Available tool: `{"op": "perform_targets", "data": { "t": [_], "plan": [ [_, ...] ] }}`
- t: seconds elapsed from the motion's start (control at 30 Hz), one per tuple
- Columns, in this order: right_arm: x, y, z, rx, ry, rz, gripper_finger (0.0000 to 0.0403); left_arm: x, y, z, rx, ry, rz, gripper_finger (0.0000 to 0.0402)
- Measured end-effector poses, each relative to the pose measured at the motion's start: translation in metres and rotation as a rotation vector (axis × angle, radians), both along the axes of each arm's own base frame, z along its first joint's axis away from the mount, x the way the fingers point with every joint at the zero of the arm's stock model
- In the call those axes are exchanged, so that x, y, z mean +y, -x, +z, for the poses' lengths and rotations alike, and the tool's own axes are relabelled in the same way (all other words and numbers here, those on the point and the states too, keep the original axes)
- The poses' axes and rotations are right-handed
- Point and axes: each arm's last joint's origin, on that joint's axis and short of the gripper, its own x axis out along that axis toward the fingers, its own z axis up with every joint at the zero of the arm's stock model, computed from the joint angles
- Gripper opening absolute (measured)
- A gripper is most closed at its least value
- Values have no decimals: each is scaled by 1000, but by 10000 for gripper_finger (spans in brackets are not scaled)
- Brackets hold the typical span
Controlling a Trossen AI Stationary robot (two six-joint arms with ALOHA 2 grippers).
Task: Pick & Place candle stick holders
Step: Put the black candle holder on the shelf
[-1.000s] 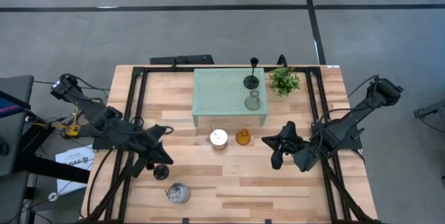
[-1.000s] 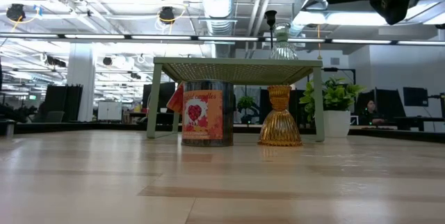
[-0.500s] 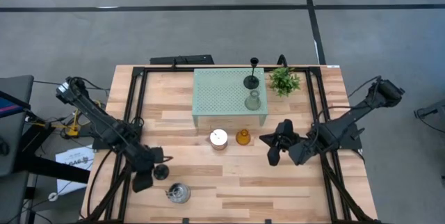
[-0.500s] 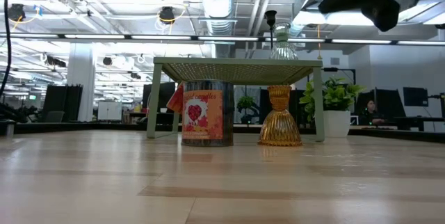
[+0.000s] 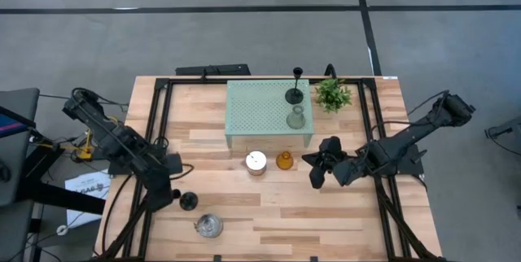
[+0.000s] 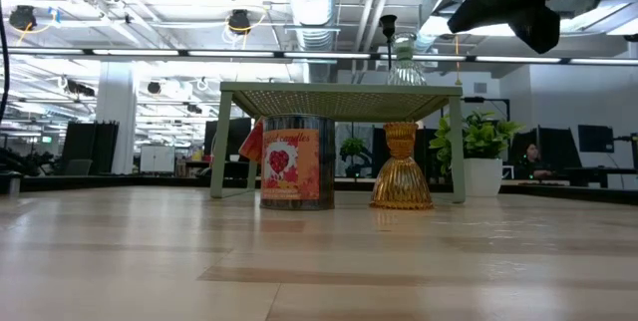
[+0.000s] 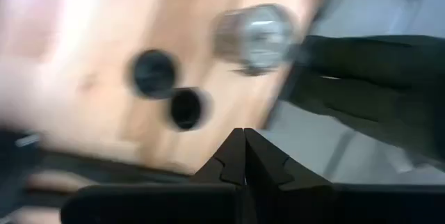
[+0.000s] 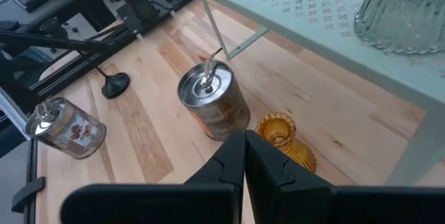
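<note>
Left gripper (image 5: 165, 194) is sitting clenched, empty, just beside a black holder (image 5: 189, 201); right gripper (image 5: 317, 167), clenched and empty too, is hovering near the amber holder (image 5: 284, 161). 2 tin cans; holders: 2 black, 1 amber, 1 clear glass (image 5: 296, 118) on the green stand (image 5: 260, 107). Low view is hiding the front black holder and front can (image 5: 208, 226).

Two holders (image 5: 295, 106) on stand (image 5: 260, 111); plant (image 5: 332, 93) right of stand; two holders (image 5: 269, 161) before stand.
</note>
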Motion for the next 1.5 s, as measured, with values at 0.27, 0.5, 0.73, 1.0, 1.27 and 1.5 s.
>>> {"op": "perform_targets", "data": {
  "t": [0.27, 0.5, 0.73, 1.0, 1.27, 1.5],
  "plan": [
    [0, 0, 0, 2, -1, 3, 1, 1, -3, -8, 21, -161, 10, 6],
    [0, 0, 0, 5, 1, 3, 1, -5, -12, -14, 48, -201, 2, 34],
    [0, 0, 0, 7, 2, 3, 1, -13, -19, -20, 103, -209, -16, 107],
    [1, 1, -1, 14, -11, 22, 1, -15, -20, -22, 141, -193, -34, 174],
    [1, 1, -1, 14, -11, 22, 1, -19, -25, -37, 198, -253, -35, 171],
    [1, 1, -1, 15, -10, 22, 1, -20, -24, -60, 288, -262, -54, 167]
  ]
}}
